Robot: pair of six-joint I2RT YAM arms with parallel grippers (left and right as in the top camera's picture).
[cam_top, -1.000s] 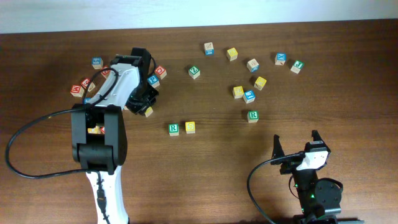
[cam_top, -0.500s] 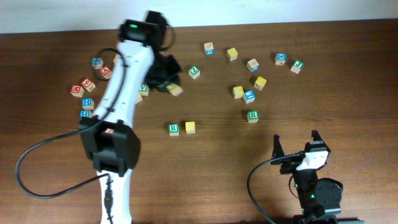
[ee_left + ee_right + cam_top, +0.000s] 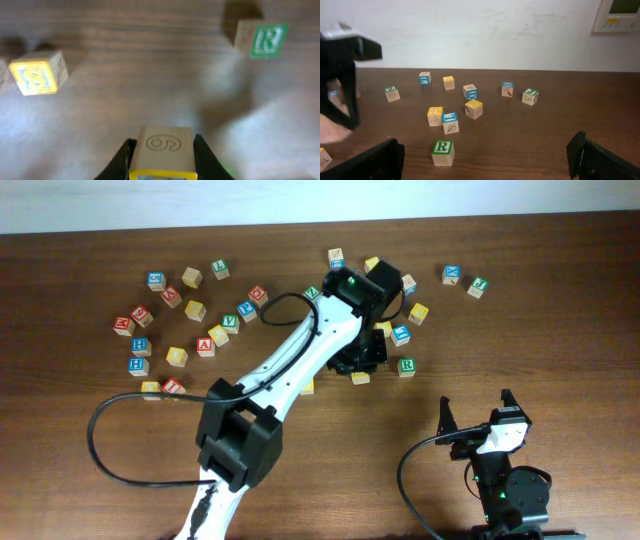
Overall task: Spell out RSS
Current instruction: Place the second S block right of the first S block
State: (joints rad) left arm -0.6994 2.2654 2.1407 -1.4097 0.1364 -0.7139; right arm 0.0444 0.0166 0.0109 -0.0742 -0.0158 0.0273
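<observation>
My left gripper (image 3: 360,372) (image 3: 162,162) is shut on a yellow-faced cube (image 3: 360,378) (image 3: 162,150) with an engraved wooden side, held well above the table. In the left wrist view a yellow S cube (image 3: 37,75) (image 3: 307,388) lies to its left and a green R cube (image 3: 262,40) (image 3: 406,366) (image 3: 443,152) to its right. My left arm hides the table left of the S cube. My right gripper (image 3: 477,420) (image 3: 485,160) is open and empty near the front edge.
Several mixed cubes (image 3: 170,310) lie scattered at the back left. More cubes lie at the back right, among them a blue one (image 3: 400,334), a yellow one (image 3: 418,312) and a pair (image 3: 464,278) at the far right.
My left arm has swung from the left cluster across to the middle right, carrying the yellow cube. It now covers the green R cube that lay beside the S cube. The right arm has not moved.
</observation>
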